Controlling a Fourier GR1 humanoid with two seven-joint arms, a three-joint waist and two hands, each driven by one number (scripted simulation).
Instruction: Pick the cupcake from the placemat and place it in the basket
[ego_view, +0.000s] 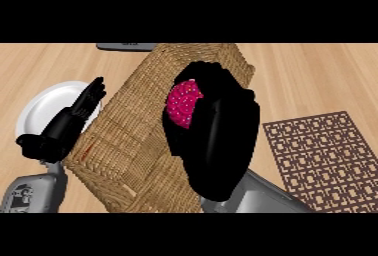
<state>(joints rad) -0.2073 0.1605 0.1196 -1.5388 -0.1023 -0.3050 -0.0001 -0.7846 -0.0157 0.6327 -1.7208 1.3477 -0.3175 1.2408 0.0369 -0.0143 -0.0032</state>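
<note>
across the middle of the view, from 12 o'clock down to 7 o'clock, the wooden counter is being covered by a large woven basket that is lying at a slant. at 4 o'clock, a brown patterned placemat is being left bare, well apart from the cupcake. over the basket's right half, at the centre, the right hand is being held, its grey forearm coming in from 5 o'clock; its fingers are being curled round the cupcake, whose pink top is being shown just above centre, toward 11 o'clock of the hand. whether the cupcake is touching the basket cannot be told. at 9 o'clock, the left hand is being kept beside the basket's left edge, fingers straight and pointing up toward 1 o'clock, nothing being held. partly under those fingers, a white plate is being shown at 9 o'clock. at 11 o'clock, along the top edge, a small grey object is being cut off.
</note>
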